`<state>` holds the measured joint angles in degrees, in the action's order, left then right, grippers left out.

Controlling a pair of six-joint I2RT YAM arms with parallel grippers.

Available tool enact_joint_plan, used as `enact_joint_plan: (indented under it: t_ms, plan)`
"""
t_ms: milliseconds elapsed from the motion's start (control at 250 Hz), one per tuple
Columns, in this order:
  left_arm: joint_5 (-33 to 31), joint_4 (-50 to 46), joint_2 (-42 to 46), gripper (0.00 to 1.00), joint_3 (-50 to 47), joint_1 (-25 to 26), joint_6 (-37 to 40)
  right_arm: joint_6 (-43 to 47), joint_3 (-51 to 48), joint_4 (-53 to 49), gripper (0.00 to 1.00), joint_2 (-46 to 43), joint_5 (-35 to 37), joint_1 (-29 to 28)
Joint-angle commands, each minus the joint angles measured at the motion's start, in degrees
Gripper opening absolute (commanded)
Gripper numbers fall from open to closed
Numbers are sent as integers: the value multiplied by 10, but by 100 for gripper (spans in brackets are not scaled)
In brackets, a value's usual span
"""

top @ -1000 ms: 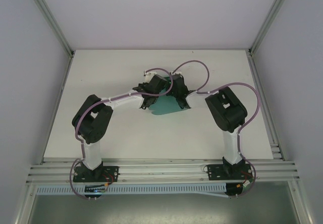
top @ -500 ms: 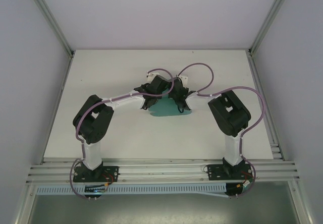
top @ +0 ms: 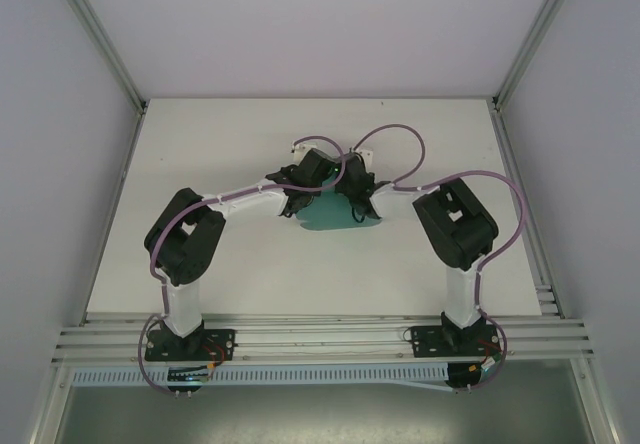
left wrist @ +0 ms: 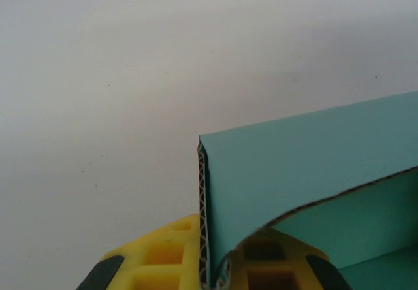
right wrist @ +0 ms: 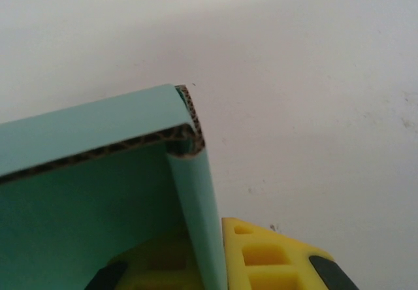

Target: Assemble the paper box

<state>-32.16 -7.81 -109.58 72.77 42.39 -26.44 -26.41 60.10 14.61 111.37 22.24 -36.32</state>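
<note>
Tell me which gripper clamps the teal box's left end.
The left gripper, shut on the paper box at its left end wall; the right gripper pinches the opposite, right end.

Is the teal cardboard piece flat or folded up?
Folded up: both wrist views show the teal corrugated cardboard box with walls bent at a corner.

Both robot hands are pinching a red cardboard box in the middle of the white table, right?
Not red: the corrugated cardboard box is teal-green, as the left wrist and right wrist views show. The left hand and the right hand each pinch a wall of it, in the middle of the white table.
</note>
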Motion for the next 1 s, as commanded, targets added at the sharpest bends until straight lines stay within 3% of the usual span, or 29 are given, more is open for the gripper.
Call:
enact_joint_plan:
  t_ms: [0,168,228,572,995]
  plan:
    - [12,-37,2,0,-6,10,-15,39,-58,65,15,10,-47,37]
    - [6,-39,2,0,-7,10,-13,28,-106,139,45,-27,-162,64]
    - [7,-38,3,0,-6,9,-14,30,-114,157,50,-41,-191,68]
    - [5,-34,1,0,-8,9,-11,39,-106,169,57,-71,-250,74]
    - [-1,-33,-2,0,-6,9,-8,32,-125,109,62,-117,-190,77]
